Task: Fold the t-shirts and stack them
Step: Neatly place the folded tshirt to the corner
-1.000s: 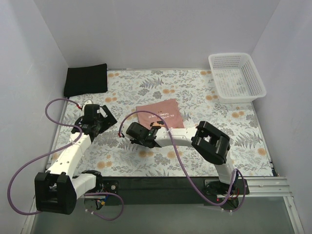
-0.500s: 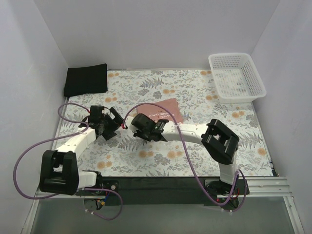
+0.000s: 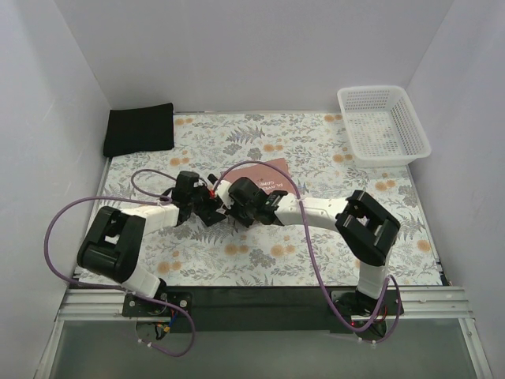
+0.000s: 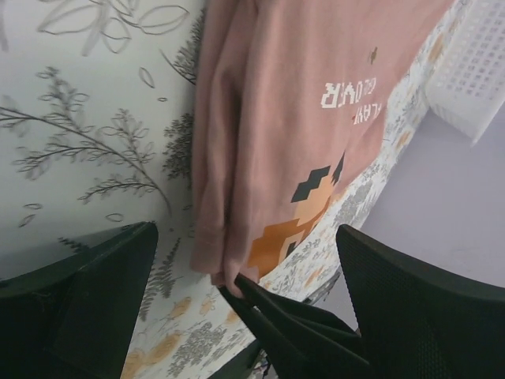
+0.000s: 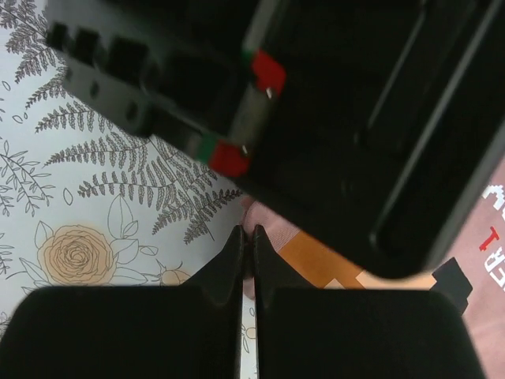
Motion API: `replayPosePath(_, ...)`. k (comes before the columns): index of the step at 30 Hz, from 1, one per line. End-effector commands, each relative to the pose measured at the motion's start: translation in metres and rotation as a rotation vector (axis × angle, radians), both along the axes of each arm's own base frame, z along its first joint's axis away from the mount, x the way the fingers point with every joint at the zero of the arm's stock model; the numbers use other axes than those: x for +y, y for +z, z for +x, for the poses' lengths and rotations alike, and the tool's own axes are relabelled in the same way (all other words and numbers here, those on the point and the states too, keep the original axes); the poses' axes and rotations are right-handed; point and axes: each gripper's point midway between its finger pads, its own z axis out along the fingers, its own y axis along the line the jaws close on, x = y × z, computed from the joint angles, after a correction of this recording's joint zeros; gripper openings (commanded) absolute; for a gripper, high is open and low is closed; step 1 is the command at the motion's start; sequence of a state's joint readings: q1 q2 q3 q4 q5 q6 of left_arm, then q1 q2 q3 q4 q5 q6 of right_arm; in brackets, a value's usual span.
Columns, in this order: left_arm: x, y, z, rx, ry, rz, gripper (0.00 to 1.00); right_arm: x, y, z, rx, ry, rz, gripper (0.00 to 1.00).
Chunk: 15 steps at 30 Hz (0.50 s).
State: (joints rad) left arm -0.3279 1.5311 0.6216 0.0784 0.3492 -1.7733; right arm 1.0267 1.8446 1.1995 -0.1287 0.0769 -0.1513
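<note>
Both arms crowd the near left corner of the pink tee, which lies folded flat mid-table with its print and white lettering facing up. The left gripper is spread wide, and its wrist view looks straight along that folded edge with nothing between its fingers yet. The right gripper is clenched, its tips touching the corner of the cloth. Whether a layer is actually pinched there, I cannot tell. This is soft, light cotton, so I judge it will sag and slide open if lifted by one point. The stacked layers at that corner fold look like the place to take hold, with all plies caught together, and a second hold further along the edge would help keep the fold. The black tee sits folded at the far left corner of the table, well apart from the pink one, so the stacking is not yet done. The white basket stands at the far right, and no cloth shows inside it.
</note>
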Motion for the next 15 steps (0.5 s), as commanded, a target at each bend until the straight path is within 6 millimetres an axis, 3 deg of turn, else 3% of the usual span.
replayPosePath(1, -0.012, -0.004, 0.009, 0.007, 0.052, -0.03, 0.97, 0.017, 0.034, 0.002, -0.002, 0.0, 0.15, 0.01)
replayPosePath(6, -0.016, -0.032, -0.004, 0.064, 0.068, -0.005, 0.92, 0.018, 0.041, 0.003, 0.001, -0.019, 0.19, 0.01)
replayPosePath(9, -0.013, -0.038, -0.01, 0.056, 0.087, 0.007, 0.82, 0.015, 0.043, 0.004, 0.007, -0.035, 0.2, 0.01)
replayPosePath(13, -0.006, -0.037, -0.004, 0.018, 0.098, 0.057, 0.53, 0.02, 0.045, 0.003, 0.02, -0.025, 0.231, 0.01)
replayPosePath(14, -0.004, -0.037, -0.003, 0.016, 0.098, 0.073, 0.36, 0.022, 0.045, 0.003, 0.023, -0.02, 0.234, 0.01)
replayPosePath(15, -0.002, -0.038, 0.0, 0.001, 0.099, 0.099, 0.26, 0.021, 0.043, 0.002, 0.028, -0.02, 0.232, 0.01)
